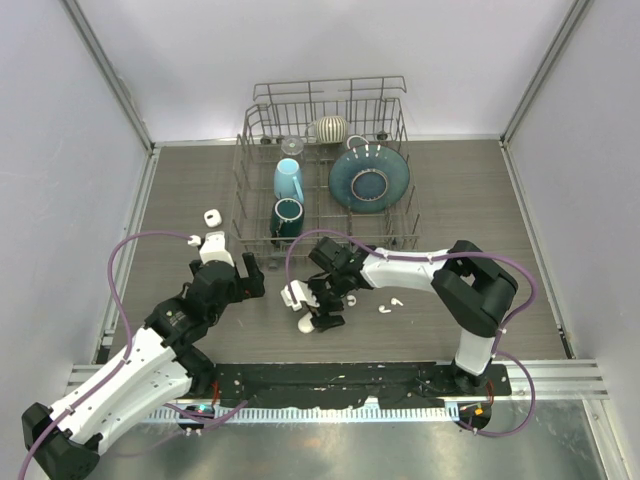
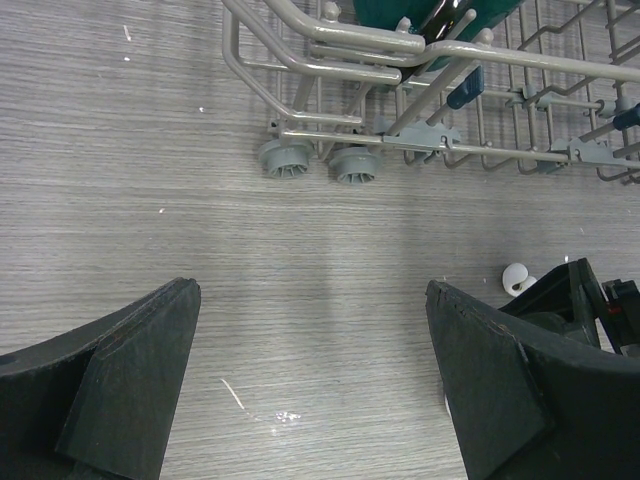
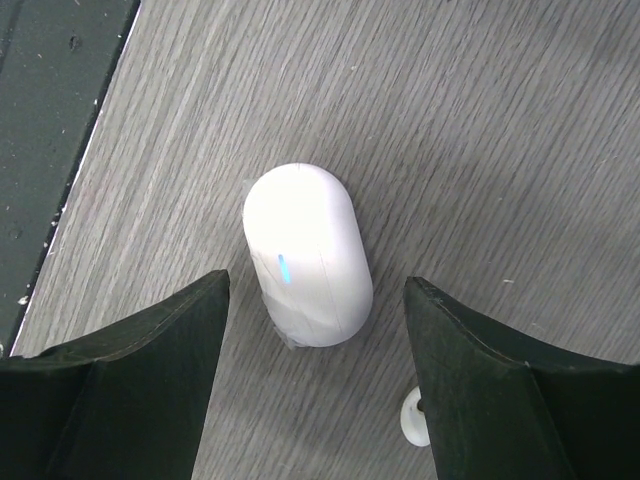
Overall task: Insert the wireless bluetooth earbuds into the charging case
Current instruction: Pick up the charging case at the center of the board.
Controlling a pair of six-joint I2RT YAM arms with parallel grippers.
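Right hand (image 3: pixel 315 288) closing, fingers spread, charging case (image 3: pixel 307 255) lying flat between them, touching neither

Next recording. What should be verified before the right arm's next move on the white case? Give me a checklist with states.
1. Charging case lies between the right gripper fingers, touching neither: ok.
2. Case lid open to take earbuds: not ok, it looks shut.
3. Right gripper open and empty: ok.
4. Left gripper open and empty: ok.
5. Earbud beside one right finger, clear of the closing path: cannot tell.
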